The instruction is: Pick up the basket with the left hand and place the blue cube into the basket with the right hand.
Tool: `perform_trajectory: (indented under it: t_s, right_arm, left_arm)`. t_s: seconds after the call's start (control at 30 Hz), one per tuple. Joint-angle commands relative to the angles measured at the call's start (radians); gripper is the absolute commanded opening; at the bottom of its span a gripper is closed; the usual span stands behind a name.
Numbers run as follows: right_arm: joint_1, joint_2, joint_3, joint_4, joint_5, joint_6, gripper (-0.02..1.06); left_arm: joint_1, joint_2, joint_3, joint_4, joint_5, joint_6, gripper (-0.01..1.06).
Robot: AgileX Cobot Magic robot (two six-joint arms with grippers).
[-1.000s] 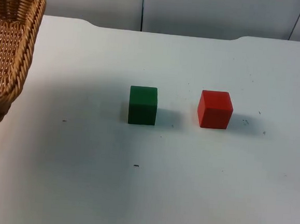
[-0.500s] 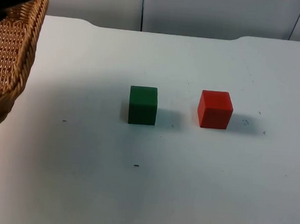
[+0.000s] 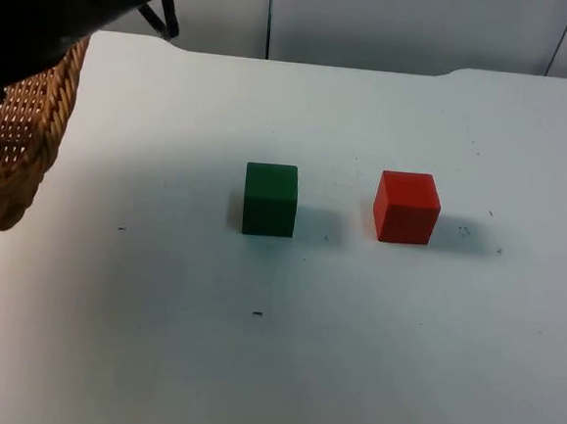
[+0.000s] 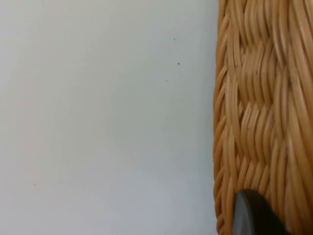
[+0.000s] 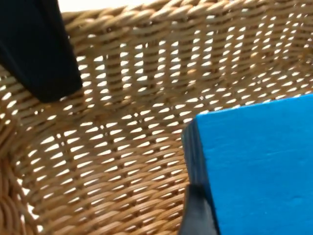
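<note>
— Right wrist view: where's the blue cube (image 5: 254, 166)?
— Clenched in my right fingers (image 5: 195, 210), above the basket (image 5: 122, 98) floor. Left fingers (image 4: 254, 215) at its wall; their grip I cannot tell. Release remains.

I am looking down at a white table top (image 3: 281, 369) that is filling most of the top view. Its far edge is running along 12 o'clock, where a grey partition wall (image 3: 406, 25) is standing behind it. A thin dark vertical seam (image 3: 269, 16) is splitting the wall's panels just left of 12 o'clock, and another slanted seam (image 3: 565, 36) is showing toward 1 o'clock. Small dark specks (image 3: 257, 314) are dotting the table surface. Soft light is falling evenly, casting faint shadows across the table toward 3 o'clock.
</note>
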Motion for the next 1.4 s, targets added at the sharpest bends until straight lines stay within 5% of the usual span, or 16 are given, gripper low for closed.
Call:
perform_trajectory:
  t_s: [0.0, 0.33, 0.4, 0.43, 0.47, 0.57, 0.63, 0.93, 1.37]
  right_arm:
    - [0.005, 0.011, -0.009, 0.03, -0.021, -0.003, 0.0]
    - [0.005, 0.034, -0.009, 0.033, -0.019, -0.003, 0.06]
    - [0.005, 0.034, -0.009, 0.033, -0.019, -0.003, 0.23]
    - [0.005, 0.031, -0.009, 0.033, -0.019, -0.003, 0.44]
    - [0.005, 0.031, -0.009, 0.033, -0.019, -0.003, 0.44]
    - [0.005, 0.007, -0.009, 0.03, -0.018, 0.015, 0.95]
    - [0.005, -0.009, -0.009, 0.026, -0.011, 0.003, 1.05]
    - [0.005, -0.153, -0.009, -0.058, 0.079, 0.001, 1.05]
    - [-0.05, -0.399, -0.002, -0.076, 0.373, -0.015, 1.05]
  left_arm:
    - [0.001, -0.004, -0.009, -0.043, 0.018, 0.01, 0.0]
    - [0.001, -0.004, -0.009, -0.046, 0.018, 0.01, 0.0]
    - [0.001, -0.004, -0.009, -0.046, 0.018, 0.01, 0.0]
    - [0.001, -0.004, -0.009, -0.046, 0.018, 0.013, 0.0]
    - [0.001, -0.004, -0.009, -0.046, 0.018, 0.013, 0.0]
    - [0.001, -0.004, -0.009, -0.046, 0.016, 0.012, 0.0]
    - [0.001, -0.004, -0.009, -0.048, 0.016, 0.012, 0.0]
    - [0.0, -0.004, -0.009, -0.061, 0.016, 0.028, 0.0]
    - [-0.127, 0.072, -0.009, -0.131, -0.094, 0.08, 0.0]
